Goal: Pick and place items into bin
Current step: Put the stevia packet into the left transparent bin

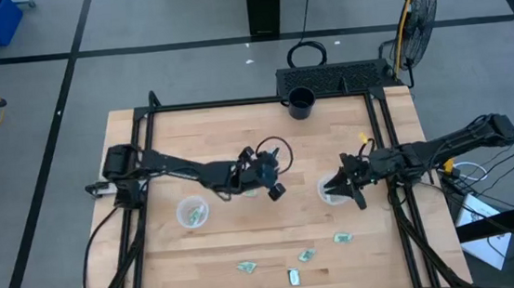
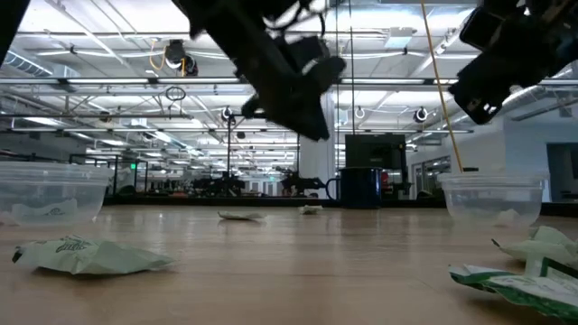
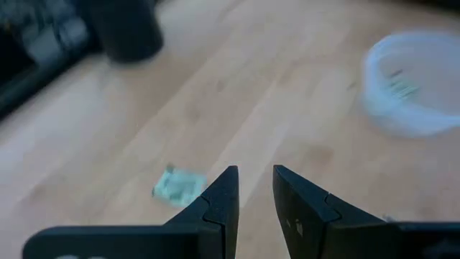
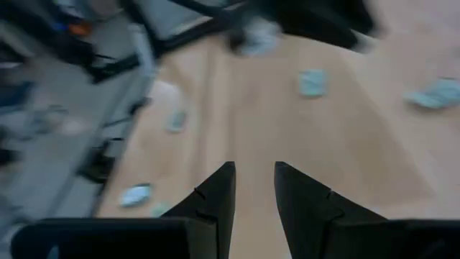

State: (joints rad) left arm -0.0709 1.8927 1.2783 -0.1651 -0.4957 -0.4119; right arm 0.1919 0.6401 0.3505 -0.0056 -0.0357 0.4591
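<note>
- Across the wooden table several small pale green crinkled items lie loose: four near the front edge, and two near the middle beside and under the left gripper.
- Two clear cups stand on the table — one on the left, one on the right — each with a pale piece or two inside.
- Left gripper hangs above the table centre; its fingers stand slightly apart and hold nothing, with one item lying just beyond them.
- Right gripper hovers by the right cup; its fingers are parted by a narrow gap, nothing between them.
- Handling judgement: the items look very light, thin and crushable, likely slippery on smooth wood — best pinched across the raised, crumpled middle, fingertips brought down to the surface.
</note>
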